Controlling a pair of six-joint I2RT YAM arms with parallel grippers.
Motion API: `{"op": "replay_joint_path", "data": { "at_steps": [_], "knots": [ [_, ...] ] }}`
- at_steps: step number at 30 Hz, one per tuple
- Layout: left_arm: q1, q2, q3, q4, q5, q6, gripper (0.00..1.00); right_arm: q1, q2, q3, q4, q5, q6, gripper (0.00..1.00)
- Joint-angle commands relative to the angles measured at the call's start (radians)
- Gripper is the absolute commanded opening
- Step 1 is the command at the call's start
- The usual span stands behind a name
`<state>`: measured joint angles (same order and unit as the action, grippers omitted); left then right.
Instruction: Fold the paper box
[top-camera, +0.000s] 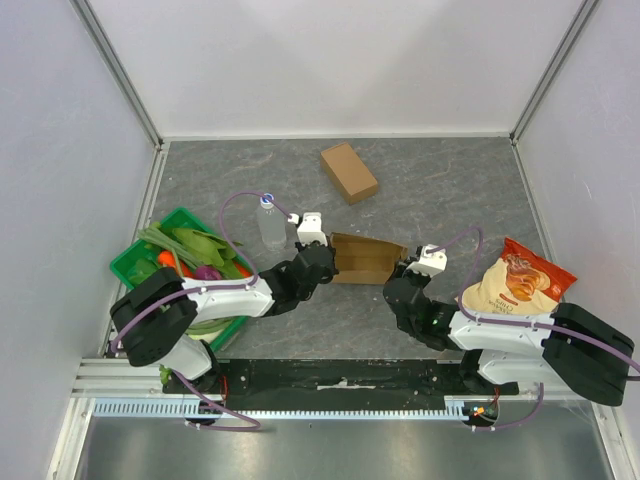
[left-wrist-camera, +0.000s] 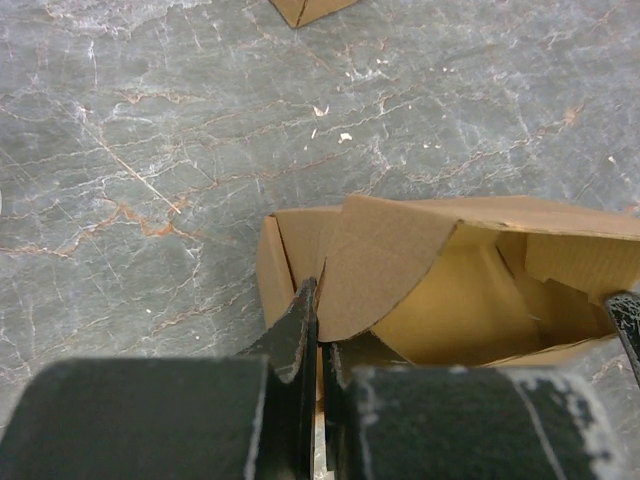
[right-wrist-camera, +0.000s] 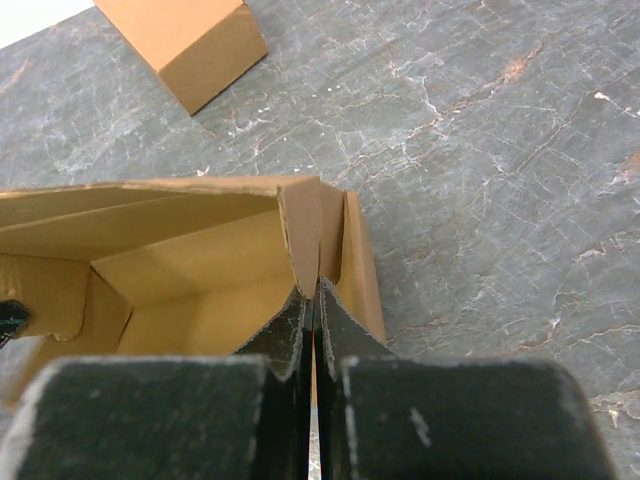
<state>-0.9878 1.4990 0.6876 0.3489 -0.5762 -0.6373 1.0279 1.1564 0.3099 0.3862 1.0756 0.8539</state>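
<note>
A half-formed paper box (top-camera: 365, 258) lies open near the middle of the table (top-camera: 450, 190), with the left gripper (left-wrist-camera: 318, 345) and right gripper (right-wrist-camera: 314, 300) each pinched shut on an end wall, so uneven pulling could tear or crease the cardboard.

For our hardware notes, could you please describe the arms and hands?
The left arm and right arm have white links, black joints and purple cables. A white block tops each wrist. The left hand and right hand have black, scuffed fingers.
</note>
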Motion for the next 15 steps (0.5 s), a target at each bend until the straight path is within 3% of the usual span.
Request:
{"op": "replay_joint_path", "data": {
  "at_steps": [1,9,12,14,15],
  "knots": [
    [-0.029,0.056,0.018,-0.047,0.001,-0.044,0.02,0.004,0.023,-0.020,0.005,0.001,0.037,0.00],
    [-0.046,0.033,-0.106,0.007,-0.085,-0.006,0.02,0.004,-0.061,-0.037,-0.069,-0.035,0.010,0.03],
    [-0.052,0.030,-0.111,0.001,-0.105,0.016,0.02,0.004,-0.150,0.020,-0.217,-0.173,-0.081,0.28],
    [-0.057,0.027,-0.111,-0.004,-0.114,0.014,0.02,0.004,-0.201,0.131,-0.484,-0.273,-0.064,0.50],
    [-0.057,0.027,-0.112,-0.005,-0.116,0.011,0.02,0.004,-0.217,0.165,-0.566,-0.310,-0.056,0.55]
  ]
}}
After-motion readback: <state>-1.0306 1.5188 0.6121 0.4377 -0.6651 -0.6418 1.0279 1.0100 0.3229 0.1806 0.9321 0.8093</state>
